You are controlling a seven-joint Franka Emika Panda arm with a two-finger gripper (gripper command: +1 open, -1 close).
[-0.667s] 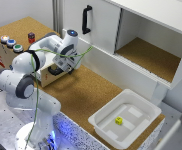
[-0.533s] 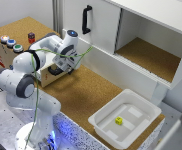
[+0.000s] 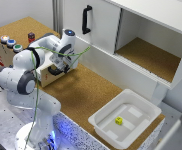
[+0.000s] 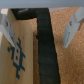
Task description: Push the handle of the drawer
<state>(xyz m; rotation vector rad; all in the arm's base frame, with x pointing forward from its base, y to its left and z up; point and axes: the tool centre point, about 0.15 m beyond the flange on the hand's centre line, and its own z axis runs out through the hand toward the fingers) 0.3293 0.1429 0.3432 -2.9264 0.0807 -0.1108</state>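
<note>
The drawer (image 3: 45, 76) is the tan front of a wooden box with coloured round buttons (image 3: 11, 43) on top, at the exterior view's left. Its handle (image 3: 55, 71) is a short black bar, partly hidden by the gripper (image 3: 61, 67), which sits right against the drawer front. In the wrist view the handle (image 4: 45, 47) fills the middle as a black bar. The gripper (image 4: 40, 27) is open, with one of its fingers (image 4: 7, 27) over the tan drawer front (image 4: 17, 57) and the other over the cork floor. Contact with the handle cannot be judged.
A big white cabinet (image 3: 106, 30) with a long black vertical pull (image 3: 86, 19) stands behind, its right compartment (image 3: 146, 55) open. A white plastic tray (image 3: 105, 120) holding a small yellow object (image 3: 119, 120) sits on the cork surface (image 3: 86, 92). A green cable (image 3: 66, 52) loops around the arm.
</note>
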